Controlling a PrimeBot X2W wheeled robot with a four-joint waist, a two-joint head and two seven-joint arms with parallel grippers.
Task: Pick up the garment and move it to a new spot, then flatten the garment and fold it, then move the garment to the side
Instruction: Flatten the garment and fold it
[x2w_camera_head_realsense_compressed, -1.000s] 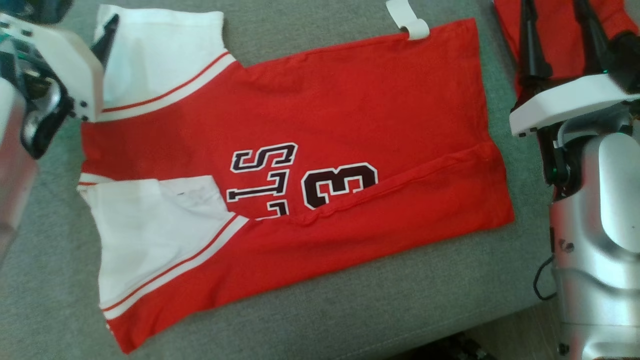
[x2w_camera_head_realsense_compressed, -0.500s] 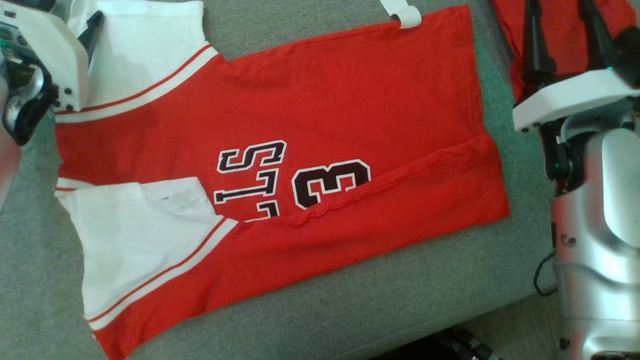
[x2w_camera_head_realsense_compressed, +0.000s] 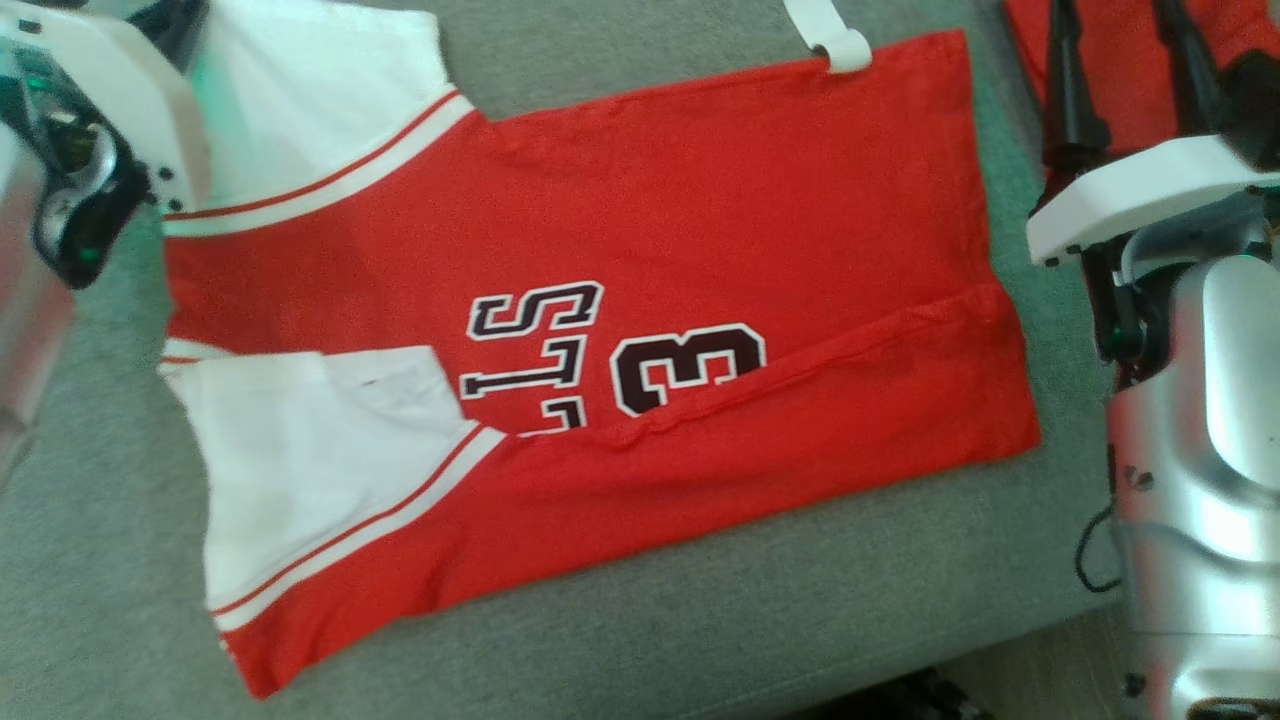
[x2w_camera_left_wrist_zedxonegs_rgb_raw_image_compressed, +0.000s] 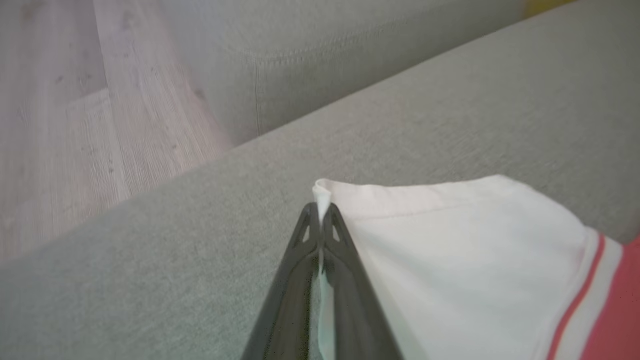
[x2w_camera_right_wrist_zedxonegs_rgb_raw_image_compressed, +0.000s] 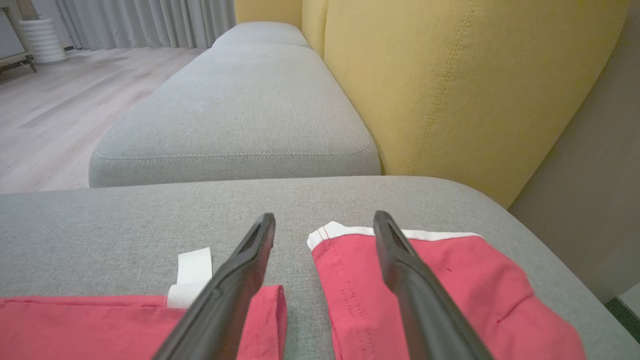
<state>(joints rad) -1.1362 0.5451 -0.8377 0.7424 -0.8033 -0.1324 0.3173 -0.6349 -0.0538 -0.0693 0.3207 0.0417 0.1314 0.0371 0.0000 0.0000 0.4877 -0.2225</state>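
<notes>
Garment (x2w_camera_head_realsense_compressed: 720, 230) on cushion (x2w_camera_head_realsense_compressed: 700, 620); second cloth (x2w_camera_head_realsense_compressed: 1130, 80), seemingly, right.

Seen from the right wrist, a grey sofa seat (x2w_camera_right_wrist_zedxonegs_rgb_raw_image_compressed: 235, 100) runs toward twelve o'clock, its yellow backrest (x2w_camera_right_wrist_zedxonegs_rgb_raw_image_compressed: 450, 85) at two; pale wood floor (x2w_camera_right_wrist_zedxonegs_rgb_raw_image_compressed: 55, 110) and grey curtains (x2w_camera_right_wrist_zedxonegs_rgb_raw_image_compressed: 150, 22) lie at ten.

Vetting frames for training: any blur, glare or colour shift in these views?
Head view: soft overall, glare on the right arm's silver shell. Left wrist view: left gripper blurred up close, floor hazy. Right wrist view: sharpest, but the shirt reads washed-out pink.
</notes>
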